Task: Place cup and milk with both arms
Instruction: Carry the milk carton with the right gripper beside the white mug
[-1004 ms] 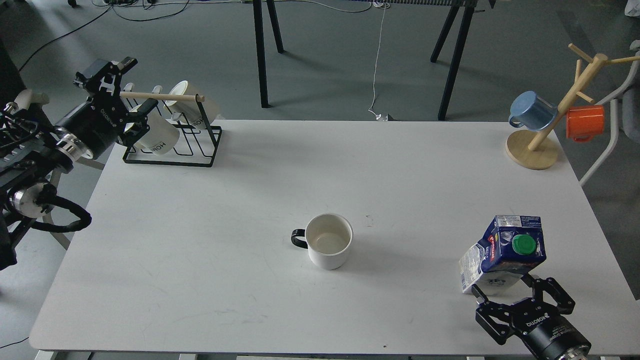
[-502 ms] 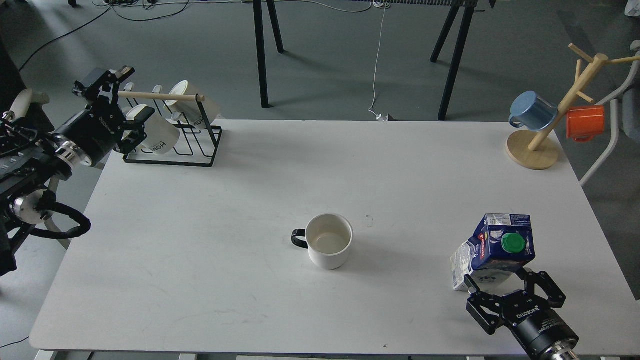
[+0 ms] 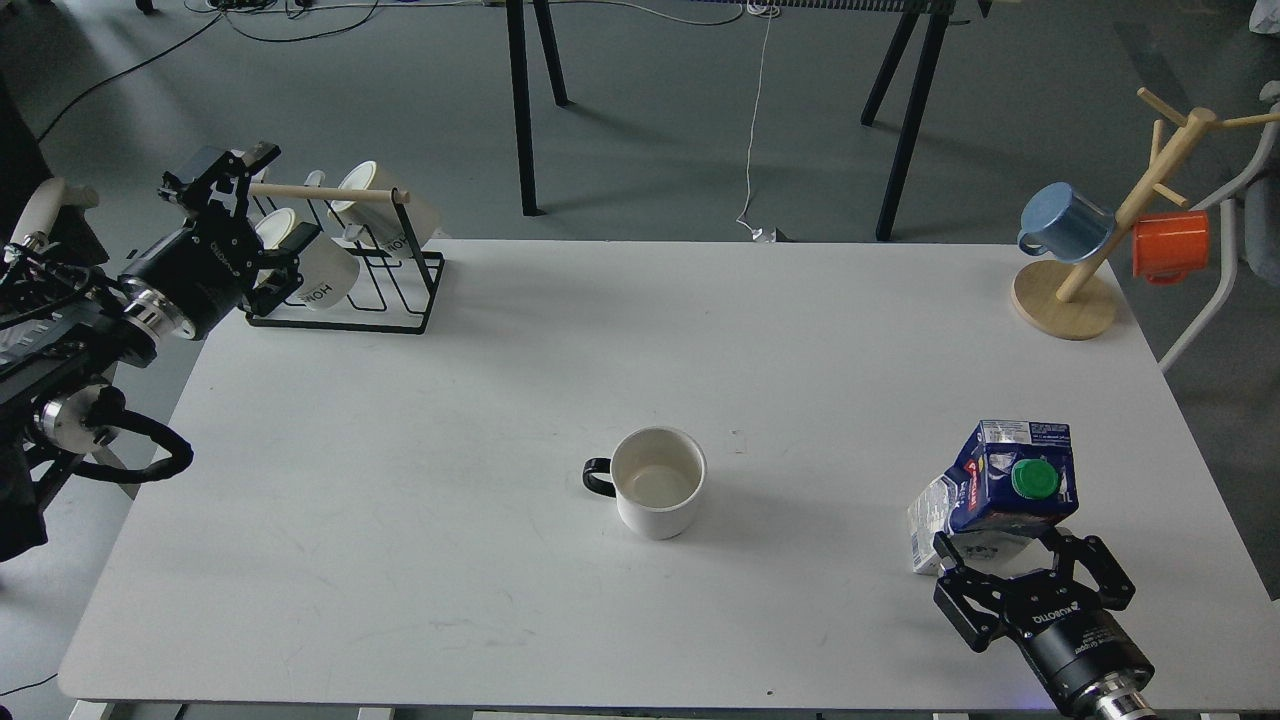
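The white cup [image 3: 657, 482] with a black loop handle stands upright near the middle of the white table [image 3: 400, 480], with no gripper near it. The blue and white milk carton [image 3: 1000, 492] with a green cap stands upright at the front right. My right gripper [image 3: 1012, 552] has a finger on each side of the carton's lower part and holds it. My left gripper [image 3: 277, 200] is open and empty at the far left, just in front of the black mug rack [image 3: 345, 290].
The rack holds cream lettered mugs [image 3: 322, 272] under a wooden dowel. A wooden mug tree [image 3: 1065, 295] with a blue mug [image 3: 1065, 222] and an orange mug [image 3: 1170, 245] stands at the back right corner. Table legs and cables lie beyond the far edge.
The right gripper and the milk carton shifted left together, then slightly up. The left gripper lowered slightly beside the rack. The cup stayed still.
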Tool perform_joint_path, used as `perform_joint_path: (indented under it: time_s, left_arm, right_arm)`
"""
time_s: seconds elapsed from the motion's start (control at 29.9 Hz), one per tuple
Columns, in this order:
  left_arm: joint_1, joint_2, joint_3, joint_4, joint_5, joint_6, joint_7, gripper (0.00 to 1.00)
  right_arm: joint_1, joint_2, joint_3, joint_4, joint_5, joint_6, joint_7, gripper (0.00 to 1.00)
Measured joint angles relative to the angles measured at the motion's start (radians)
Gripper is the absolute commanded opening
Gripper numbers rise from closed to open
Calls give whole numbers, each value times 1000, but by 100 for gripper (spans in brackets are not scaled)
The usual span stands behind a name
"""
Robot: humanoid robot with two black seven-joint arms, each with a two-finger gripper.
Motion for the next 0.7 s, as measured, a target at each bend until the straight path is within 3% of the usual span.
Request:
perform_joint_path:
  time_s: [0.7]
  left_arm:
    - [8, -33, 2, 36, 1, 0, 0, 97]
  right_arm:
    - [20, 55, -12, -54, -4, 0, 25, 98]
